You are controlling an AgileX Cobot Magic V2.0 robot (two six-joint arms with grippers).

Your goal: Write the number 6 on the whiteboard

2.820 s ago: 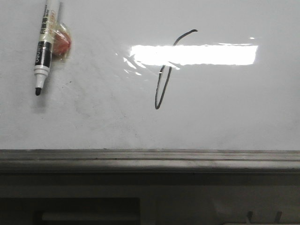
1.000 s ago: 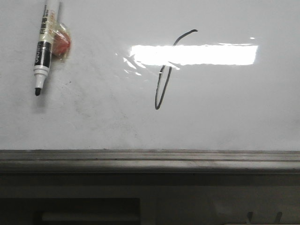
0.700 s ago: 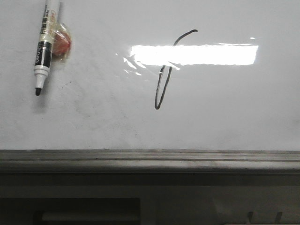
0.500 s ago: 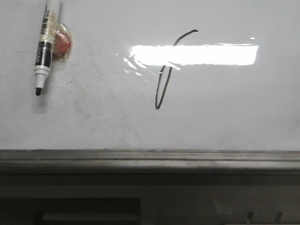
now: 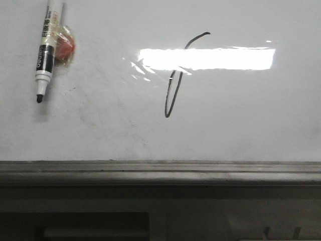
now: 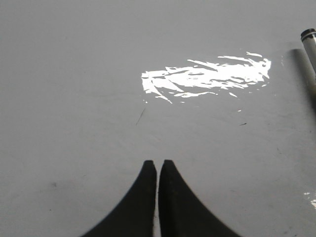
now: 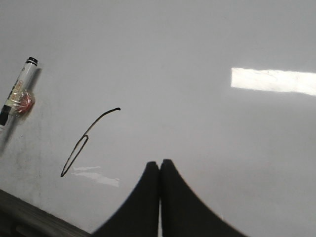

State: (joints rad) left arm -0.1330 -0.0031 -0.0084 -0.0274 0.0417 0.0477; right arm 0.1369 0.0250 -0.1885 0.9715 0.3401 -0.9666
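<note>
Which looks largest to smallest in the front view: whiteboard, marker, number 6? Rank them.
1. whiteboard, filling most of the view.
2. number 6 and marker: similar in length, and the marker is cut off at the top edge, so no ranking.

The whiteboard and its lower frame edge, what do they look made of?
The whiteboard: a smooth, glossy coated panel, judging by the sharp light reflection and the faint wiped smudges. Its core cannot be told. The lower frame edge: probably metal, dull grey with straight ridges along it.

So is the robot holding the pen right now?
No. Both the left gripper and the right gripper are shut on nothing. The marker lies alone on the whiteboard.
</note>
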